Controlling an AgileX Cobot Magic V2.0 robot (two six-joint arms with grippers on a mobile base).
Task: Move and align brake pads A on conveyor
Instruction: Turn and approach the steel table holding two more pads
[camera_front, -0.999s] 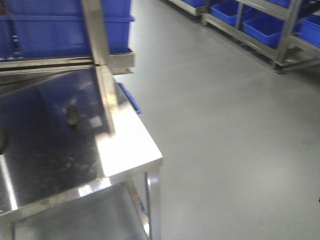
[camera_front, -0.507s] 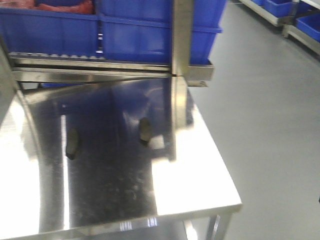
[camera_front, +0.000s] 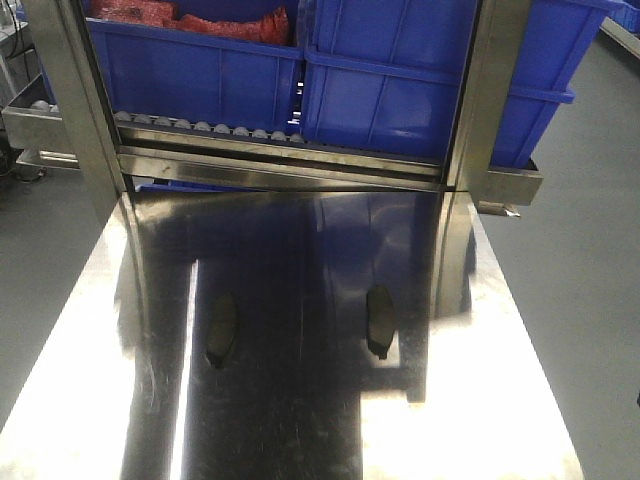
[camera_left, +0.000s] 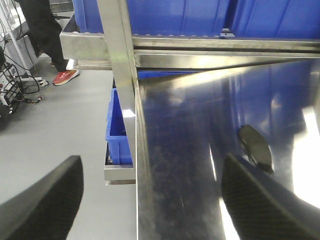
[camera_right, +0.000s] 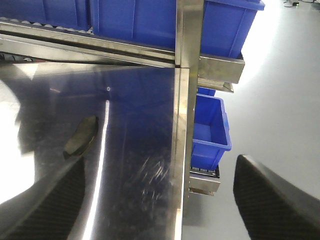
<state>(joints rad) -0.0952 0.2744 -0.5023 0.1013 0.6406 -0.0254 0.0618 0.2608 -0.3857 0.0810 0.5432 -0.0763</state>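
My left jaws are spread wide and hold nothing. One of the fingers (camera_left: 45, 200) hangs past the edge of the counter (camera_left: 170, 165), out over the floor (camera_left: 65, 125); the other sits above the steel. My right jaws mirror that, released and empty, with the outer one of their fingers (camera_right: 275, 200) off the counter too.

The left pad (camera_left: 255, 146) lies flat at 2 o'clock from my left jaws, just beside the inner finger. The right pad (camera_right: 81, 134) lies flat at 10 o'clock from my right jaws. In the front view the two brake pads are well apart, at about 7 and 5 o'clock. The roller rack (camera_front: 280, 165) with its blue bins (camera_front: 400, 90) stands beyond them at 12. No view shows the conveyor.

My main worry is the grasp. The pads are thin and lie flush on polished steel, so fingers closing too high would skate over a pad and push it away. Coming down too hard would jam the fingertips into the counter. Glare and blue reflections blur the pad outlines, so I could misjudge an edge.

Neither set of jaws is over its pad, and both must swing inward. A crooked approach could nudge a pad round and spoil its alignment. The rack's upright post (camera_left: 120, 75) stands near my left arm's side and could catch it. The carry goes to a belt I cannot see, so a weak pinch could drop a pad on the way.
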